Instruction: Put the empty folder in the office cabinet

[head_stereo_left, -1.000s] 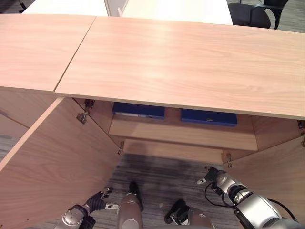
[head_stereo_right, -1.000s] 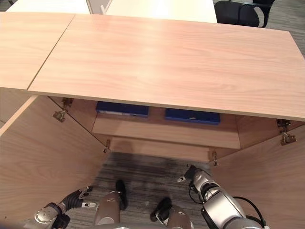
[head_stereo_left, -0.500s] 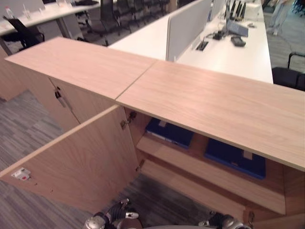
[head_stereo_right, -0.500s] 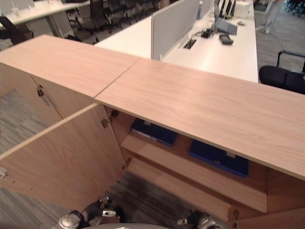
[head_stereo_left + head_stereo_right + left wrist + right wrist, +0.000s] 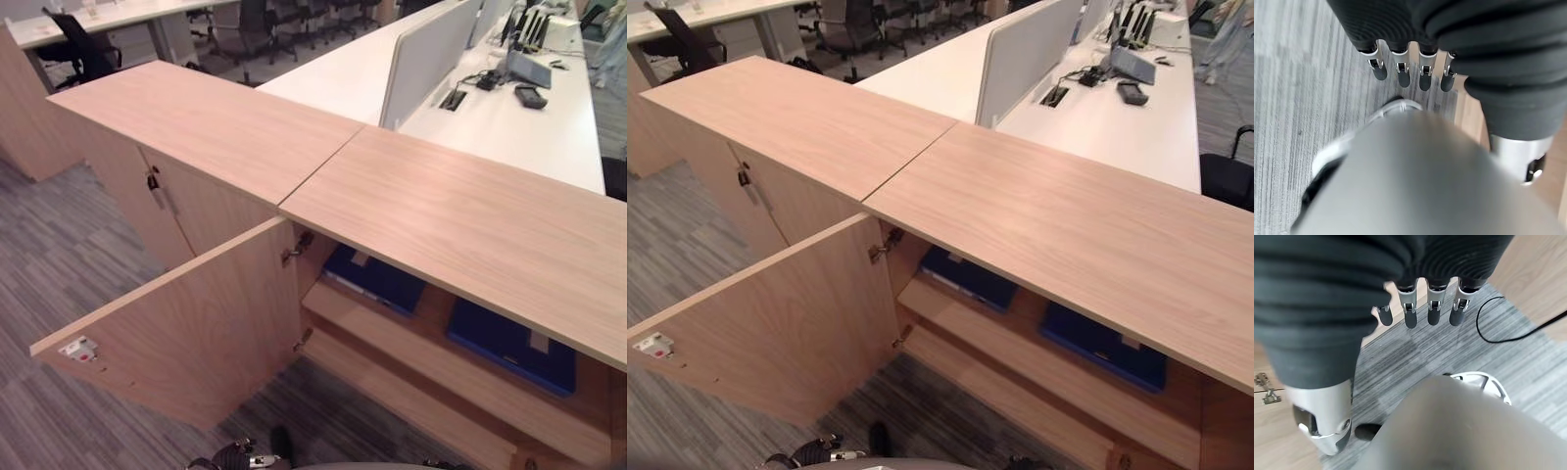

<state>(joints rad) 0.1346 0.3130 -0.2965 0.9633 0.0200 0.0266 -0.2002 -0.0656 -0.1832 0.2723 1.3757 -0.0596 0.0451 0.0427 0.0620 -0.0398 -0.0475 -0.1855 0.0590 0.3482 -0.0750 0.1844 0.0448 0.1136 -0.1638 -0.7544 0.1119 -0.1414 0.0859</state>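
The left robot hand [image 5: 1405, 73] hangs over the grey carpet [image 5: 1298, 98], its fingers straight and loose, holding nothing. In the eye views it peeks in at the bottom edge, below the open door [image 5: 186, 333]. The right robot hand [image 5: 1420, 308] also hangs over the carpet with straight, empty fingers.

Past the hands stands the cabinet [image 5: 460, 215]. Its left door is swung wide open. On the shelf [image 5: 411, 338] inside lie two blue folders, both flat. One folder [image 5: 377, 277] is at the shelf's left end and the other folder [image 5: 509, 343] is near the right end, well apart. Their long sides run along the shelf's front edge. The eye views show the folders; the wrist views show hands and carpet.
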